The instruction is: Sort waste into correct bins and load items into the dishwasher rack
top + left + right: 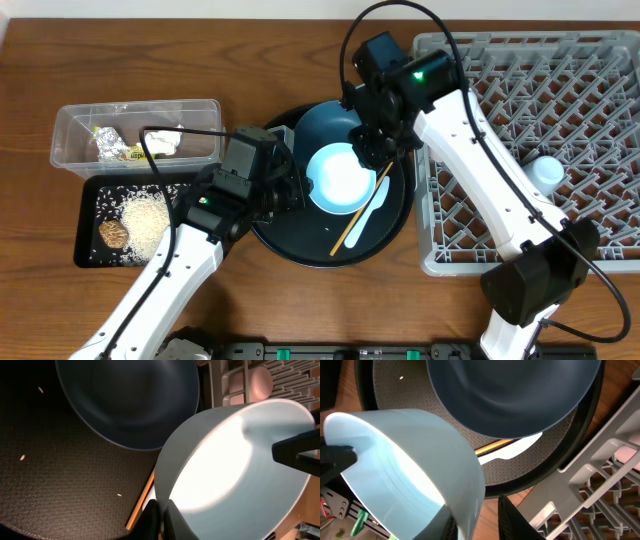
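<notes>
My L gripper (pixel 162 519) is fully closed on one rim of the pale bowl (pixel 340 178). The bowl hangs tilted over the round black tray (pixel 300 245), just beside the dark blue dish (pixel 330 125). My R gripper (pixel 480 522) has one finger on each side of the opposite rim; clamped or not, I cannot tell. The dishwasher rack (pixel 600 110) lies to the right of the bowl, so the R arm is nearer and should carry it, imo.

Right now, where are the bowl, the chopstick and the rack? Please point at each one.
bowl (pixel 338 178), overhead view, on its pale inside.
chopstick (pixel 345 234), overhead view, on its lower half.
rack (pixel 560 100), overhead view, on its grey lattice.
</notes>
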You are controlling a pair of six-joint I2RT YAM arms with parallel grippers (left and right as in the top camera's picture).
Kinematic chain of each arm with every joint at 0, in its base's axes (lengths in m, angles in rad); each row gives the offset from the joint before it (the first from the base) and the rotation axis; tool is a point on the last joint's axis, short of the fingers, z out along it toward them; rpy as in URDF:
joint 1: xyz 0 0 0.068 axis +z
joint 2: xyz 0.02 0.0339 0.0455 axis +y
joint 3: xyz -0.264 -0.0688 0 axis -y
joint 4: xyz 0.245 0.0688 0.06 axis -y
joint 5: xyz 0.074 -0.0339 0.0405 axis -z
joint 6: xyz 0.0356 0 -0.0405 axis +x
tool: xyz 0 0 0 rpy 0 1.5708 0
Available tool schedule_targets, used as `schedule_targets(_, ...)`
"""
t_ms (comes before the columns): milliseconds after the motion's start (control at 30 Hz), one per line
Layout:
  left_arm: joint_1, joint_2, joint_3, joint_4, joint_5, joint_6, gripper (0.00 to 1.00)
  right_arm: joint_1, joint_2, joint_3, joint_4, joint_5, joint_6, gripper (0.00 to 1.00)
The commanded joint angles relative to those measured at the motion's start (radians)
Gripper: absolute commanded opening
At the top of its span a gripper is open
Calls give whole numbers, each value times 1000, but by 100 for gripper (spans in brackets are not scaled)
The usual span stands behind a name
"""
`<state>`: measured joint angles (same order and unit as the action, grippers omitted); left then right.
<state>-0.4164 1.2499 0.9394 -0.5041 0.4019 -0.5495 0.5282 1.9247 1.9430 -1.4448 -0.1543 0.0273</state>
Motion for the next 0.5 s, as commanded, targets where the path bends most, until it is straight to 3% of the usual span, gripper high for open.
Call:
schedule_targets(0, -2, 3, 21, 2, 10, 13, 6, 9, -15, 24, 6, 19, 2, 26)
schedule_targets(200, -2, 1, 21, 2, 10, 13, 6, 10, -15, 24, 19, 24, 2, 26)
schedule_targets(400, -2, 1, 21, 3, 10, 13, 6, 10, -15, 23, 16, 24, 2, 12)
schedule_targets(467, -2, 1, 21, 5, 10, 13, 6, 10, -15, 22, 16, 23, 2, 11)
